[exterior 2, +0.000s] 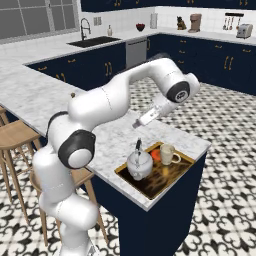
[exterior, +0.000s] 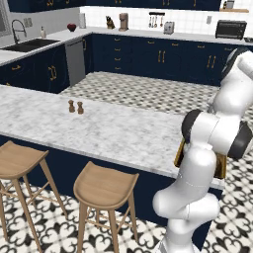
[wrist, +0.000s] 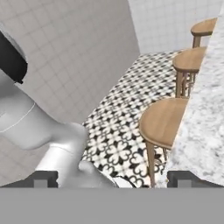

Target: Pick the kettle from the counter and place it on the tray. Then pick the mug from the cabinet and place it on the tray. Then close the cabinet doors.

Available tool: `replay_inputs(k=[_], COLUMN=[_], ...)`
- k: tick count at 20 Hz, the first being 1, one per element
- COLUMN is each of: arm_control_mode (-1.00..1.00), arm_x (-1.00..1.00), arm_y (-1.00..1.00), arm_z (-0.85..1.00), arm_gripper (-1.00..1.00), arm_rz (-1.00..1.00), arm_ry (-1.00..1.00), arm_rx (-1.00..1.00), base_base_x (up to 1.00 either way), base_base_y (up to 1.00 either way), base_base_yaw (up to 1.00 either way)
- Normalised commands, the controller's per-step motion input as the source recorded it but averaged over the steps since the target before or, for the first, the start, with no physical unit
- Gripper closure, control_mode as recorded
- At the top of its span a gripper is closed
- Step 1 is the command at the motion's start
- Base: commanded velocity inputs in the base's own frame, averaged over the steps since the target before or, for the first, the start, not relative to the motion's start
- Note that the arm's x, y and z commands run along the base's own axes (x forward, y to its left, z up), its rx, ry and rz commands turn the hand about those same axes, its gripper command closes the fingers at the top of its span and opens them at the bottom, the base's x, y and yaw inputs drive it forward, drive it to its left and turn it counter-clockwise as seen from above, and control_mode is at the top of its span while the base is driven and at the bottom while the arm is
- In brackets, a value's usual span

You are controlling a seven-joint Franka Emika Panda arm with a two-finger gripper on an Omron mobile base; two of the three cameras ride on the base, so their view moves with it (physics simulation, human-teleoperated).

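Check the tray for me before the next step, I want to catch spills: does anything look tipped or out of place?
Nothing stands out. The kettle and the mug both stand upright inside the tray, at the counter's corner, with no spill showing.

You're looking at a glossy white arm (exterior 2: 105,102) built of rounded, tube-like segments, with dark grey-black rings and caps at its joints, and two small dark, blocky finger tips (wrist: 46,178) on the hand
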Motion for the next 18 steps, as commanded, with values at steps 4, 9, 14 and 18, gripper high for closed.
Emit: replay_inputs(k=[4, 9, 14, 18], arm_control_mode=[-1.00, -1.00, -1.00, -1.00], arm_x=[-0.25, -0.02, 0.00, -0.12], arm_y=[0.67, 0.79, 0.61, 0.32], arm_z=[0.53, 0.35, 0.05, -0.02], arm_gripper=[-1.00, -1.00, -1.00, -1.00], arm_rz=[-0.41, -0.40, -0.42, -0.51], arm_ry=[0.10, 0.13, 0.16, 0.10], arm_rx=[-0.05, -0.15, -0.17, -0.15], base_base_x=[0.00, 0.00, 0.00, 0.00], base_base_y=[0.00, 0.00, 0.00, 0.00], base_base_yaw=[0.00, 0.00, 0.00, 0.00])
